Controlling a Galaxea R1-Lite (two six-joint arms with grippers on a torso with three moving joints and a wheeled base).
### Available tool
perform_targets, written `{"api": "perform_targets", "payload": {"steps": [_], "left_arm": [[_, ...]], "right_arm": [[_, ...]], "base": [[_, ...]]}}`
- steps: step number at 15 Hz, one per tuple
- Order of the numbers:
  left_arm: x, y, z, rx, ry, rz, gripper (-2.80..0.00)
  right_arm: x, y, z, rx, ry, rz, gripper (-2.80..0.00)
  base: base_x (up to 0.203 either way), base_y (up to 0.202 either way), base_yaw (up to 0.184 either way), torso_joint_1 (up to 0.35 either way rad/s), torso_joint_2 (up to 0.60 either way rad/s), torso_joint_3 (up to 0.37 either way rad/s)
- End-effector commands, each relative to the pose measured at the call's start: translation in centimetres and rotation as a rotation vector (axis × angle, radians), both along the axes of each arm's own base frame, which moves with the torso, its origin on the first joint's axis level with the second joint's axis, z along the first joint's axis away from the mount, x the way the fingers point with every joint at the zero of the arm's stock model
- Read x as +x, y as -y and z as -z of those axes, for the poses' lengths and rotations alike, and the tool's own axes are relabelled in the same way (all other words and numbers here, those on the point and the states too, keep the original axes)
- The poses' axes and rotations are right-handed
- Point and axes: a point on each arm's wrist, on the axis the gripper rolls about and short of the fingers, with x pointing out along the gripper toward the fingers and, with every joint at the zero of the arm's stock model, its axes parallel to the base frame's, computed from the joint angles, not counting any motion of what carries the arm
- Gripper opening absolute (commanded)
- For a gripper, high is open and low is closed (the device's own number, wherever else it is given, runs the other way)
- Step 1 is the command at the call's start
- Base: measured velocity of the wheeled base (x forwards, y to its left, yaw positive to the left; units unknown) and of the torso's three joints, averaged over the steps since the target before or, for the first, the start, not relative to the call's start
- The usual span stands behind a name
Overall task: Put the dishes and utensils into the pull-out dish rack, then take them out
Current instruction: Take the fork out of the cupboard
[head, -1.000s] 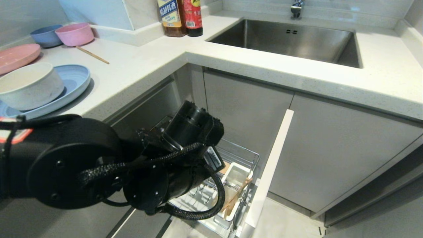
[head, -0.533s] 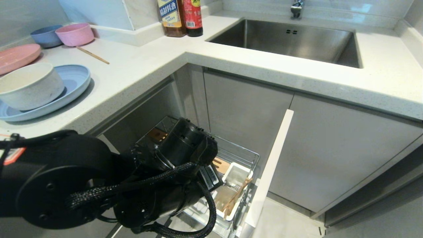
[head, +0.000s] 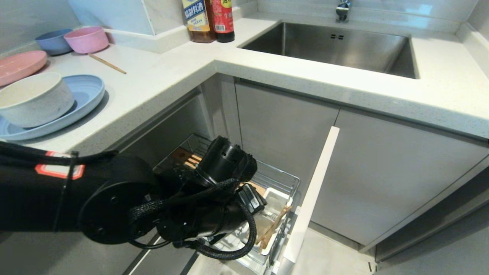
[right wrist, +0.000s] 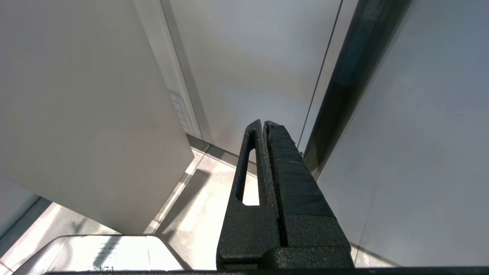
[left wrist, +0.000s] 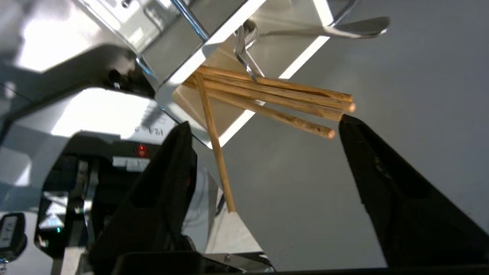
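The pull-out dish rack (head: 280, 178) stands drawn out below the counter. Its white utensil cup (head: 276, 198) holds several chopsticks (head: 272, 228). My left arm (head: 214, 191) reaches down over the rack and hides its own gripper in the head view. In the left wrist view my left gripper (left wrist: 263, 120) is open just off the chopsticks' (left wrist: 275, 95) ends, gripping nothing. One chopstick (left wrist: 214, 145) leans apart between the jaws. The fork's handle (left wrist: 355, 27) sticks out of the cup. The cream bowl (head: 32, 99) sits on the blue plate (head: 89, 89) on the counter. My right gripper (right wrist: 264, 123) is parked, shut.
The rack's narrow cabinet front (head: 311, 198) stands right of the cup. On the counter are a loose chopstick (head: 107, 63), a pink plate (head: 19, 67), a pink bowl (head: 86, 38), a small blue bowl (head: 51, 40), two bottles (head: 208, 19) and the sink (head: 332, 46).
My left arm has sunk lower over the rack, uncovering the counter's edge and the rack's back corner. The dishes on the counter have not moved.
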Motion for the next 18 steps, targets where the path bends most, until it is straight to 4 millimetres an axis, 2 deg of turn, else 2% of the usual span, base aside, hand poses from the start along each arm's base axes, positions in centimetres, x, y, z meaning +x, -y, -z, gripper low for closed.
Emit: {"api": "perform_targets", "payload": {"steps": [1, 8, 18], "left_arm": [[1.1, 0.5, 1.2, 0.011, -0.041, -0.007, 0.0], [5.1, 0.7, 2.6, -0.052, -0.132, -0.032, 0.0], [6.7, 1.8, 3.4, -0.097, -0.184, -0.018, 0.0]], "right_arm": [[0.0, 0.0, 0.0, 0.0, -0.002, 0.0, -2.8], [0.0, 0.0, 0.0, 0.0, -0.002, 0.0, -2.8], [0.0, 0.0, 0.0, 0.0, -0.002, 0.0, -2.8]], "base": [[0.0, 0.0, 0.0, 0.0, 0.0, 0.0], [0.0, 0.0, 0.0, 0.0, 0.0, 0.0], [0.0, 0.0, 0.0, 0.0, 0.0, 0.0]]}}
